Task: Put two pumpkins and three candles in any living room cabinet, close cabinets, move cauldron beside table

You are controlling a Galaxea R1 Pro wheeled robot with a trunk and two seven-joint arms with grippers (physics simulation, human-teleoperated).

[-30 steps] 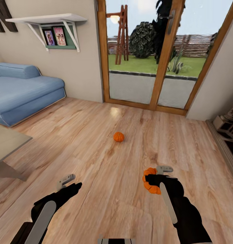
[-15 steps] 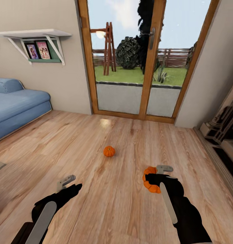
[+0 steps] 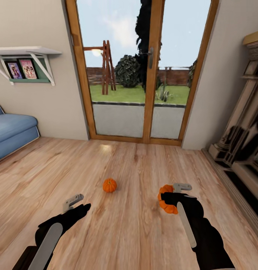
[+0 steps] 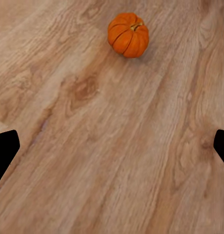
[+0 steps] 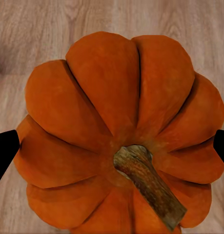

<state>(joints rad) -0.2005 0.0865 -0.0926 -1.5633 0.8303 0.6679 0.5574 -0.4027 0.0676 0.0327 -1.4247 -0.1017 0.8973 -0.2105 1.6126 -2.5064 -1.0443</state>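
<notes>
One orange pumpkin (image 3: 109, 185) (image 4: 128, 34) lies on the wooden floor in the middle of the head view, ahead of my left gripper (image 3: 77, 202) and a little to its right. That gripper hangs open over bare planks with nothing between its fingers. My right gripper (image 3: 169, 197) is shut on the second pumpkin (image 3: 166, 199) (image 5: 121, 136), held above the floor at the lower right. Its ribs and brown stem fill the right wrist view. Candles, cabinet, table and cauldron are out of view.
Glazed wooden garden doors (image 3: 144, 71) stand straight ahead. A blue sofa (image 3: 11, 133) sits at the left edge under a white wall shelf (image 3: 26, 52). A stone fireplace (image 3: 245, 123) lines the right wall. Open wooden floor (image 3: 125, 232) lies between.
The whole view has swung to the right: sofa and shelf slid left, the table left the frame, the fireplace came in at the right. Both arms keep their pose, the right still gripping its pumpkin.
</notes>
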